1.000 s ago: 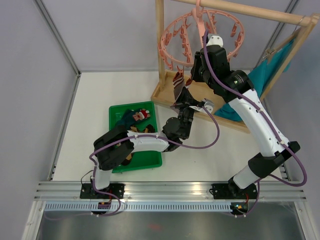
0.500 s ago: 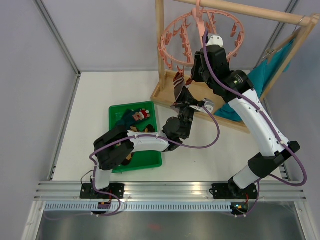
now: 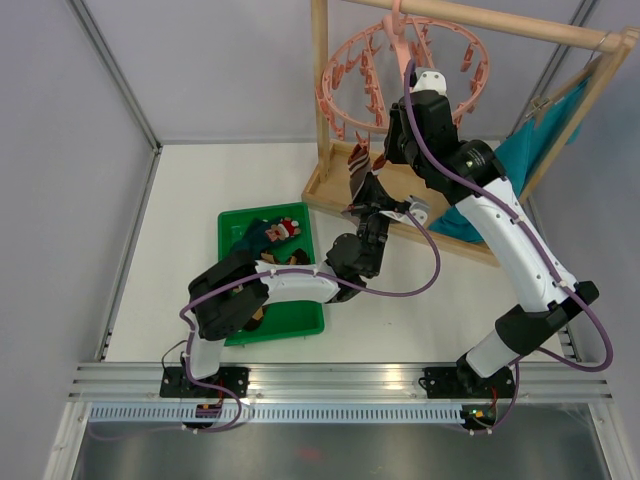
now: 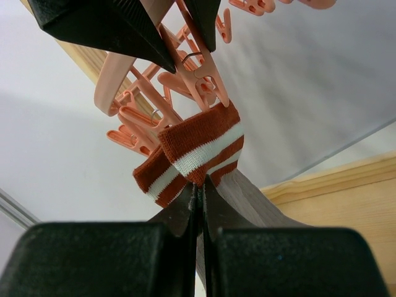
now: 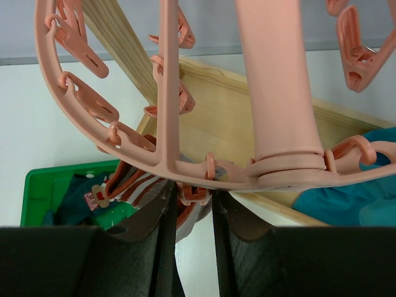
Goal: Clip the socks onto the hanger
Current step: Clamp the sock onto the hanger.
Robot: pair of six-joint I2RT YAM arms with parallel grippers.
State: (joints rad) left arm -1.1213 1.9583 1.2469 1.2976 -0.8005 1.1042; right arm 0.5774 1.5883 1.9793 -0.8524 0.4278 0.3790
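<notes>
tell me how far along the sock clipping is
Done: no sock seen clipped on the hanger. In hand: left tool holds the striped sock at a peg the right tool pinches. Left: other socks in the tray.

The grey-brown sock (image 4: 198, 145) rises from the left gripper's (image 4: 199, 193) pinched fingertips. Its red-and-white striped cuff is folded over and touches the lower end of a peg (image 4: 201, 77) on the pink ring hanger (image 5: 168, 93). That peg sits squeezed between the right gripper's (image 5: 189, 197) fingers, with the ring's rim and crossbar just above them.
</notes>
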